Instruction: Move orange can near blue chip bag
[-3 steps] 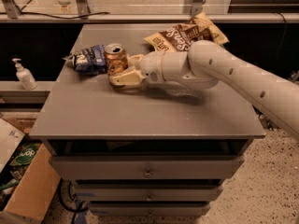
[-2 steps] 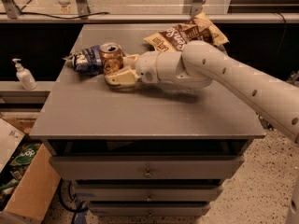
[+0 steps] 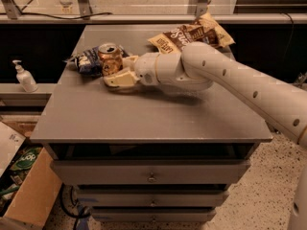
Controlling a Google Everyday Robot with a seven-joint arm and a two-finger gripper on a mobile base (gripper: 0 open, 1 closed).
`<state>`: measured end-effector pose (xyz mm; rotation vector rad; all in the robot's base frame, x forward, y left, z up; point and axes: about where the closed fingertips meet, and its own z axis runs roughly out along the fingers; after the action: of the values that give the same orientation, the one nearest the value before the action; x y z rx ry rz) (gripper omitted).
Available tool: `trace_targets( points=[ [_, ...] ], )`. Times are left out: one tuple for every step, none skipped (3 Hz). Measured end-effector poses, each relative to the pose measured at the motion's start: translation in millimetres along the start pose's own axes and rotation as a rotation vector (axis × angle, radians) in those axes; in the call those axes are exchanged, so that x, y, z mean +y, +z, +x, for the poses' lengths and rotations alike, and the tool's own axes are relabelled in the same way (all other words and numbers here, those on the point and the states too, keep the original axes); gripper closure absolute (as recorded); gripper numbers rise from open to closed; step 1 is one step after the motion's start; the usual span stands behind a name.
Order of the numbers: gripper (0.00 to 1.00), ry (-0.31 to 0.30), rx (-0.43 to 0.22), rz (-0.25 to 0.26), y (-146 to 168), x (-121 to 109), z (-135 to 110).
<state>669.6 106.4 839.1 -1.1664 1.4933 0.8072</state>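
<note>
Desk [image 3: 144,123] is taking up most of the view, and the bulk of its grey top toward the front edge and both front corners is lying bare. The white arm [image 3: 249,87] is reaching in over the right edge and across the middle, ending toward the back left corner. A brown and cream chip bag [image 3: 192,35] is lying at the back edge, right of centre, well apart from the work. The blue chip bag [image 3: 88,61] is sitting near the back left corner, and the orange can [image 3: 110,60] is standing upright just beside it on the right, seemingly touching its crumpled side. The gripper [image 3: 121,78] is lying low on the top, just in front of and right of the can and close against it. Whether the jaws are clamping the can or standing apart, I cannot tell. Compared with a second ago, can and gripper are sitting slightly further left, so the gap to the blue bag is closing to nothing, and I am judging the placement as good as done. Backing out is probably remaining. The way toward the right and front edges is standing open, while the left edge is lying close beyond the bag, so any further push is risking shoving the bag off.
</note>
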Motion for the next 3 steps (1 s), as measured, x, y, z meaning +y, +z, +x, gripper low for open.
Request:
trace_targets(
  points=[
    [0.36, -0.008, 0.001, 0.001, -1.6, 1.1, -2.2],
    [0.13, -0.016, 0.001, 0.004, -5.0, 2.6, -4.5],
    [0.0, -0.02, 0.0, 0.012, -11.9, 4.2, -6.8]
  ],
)
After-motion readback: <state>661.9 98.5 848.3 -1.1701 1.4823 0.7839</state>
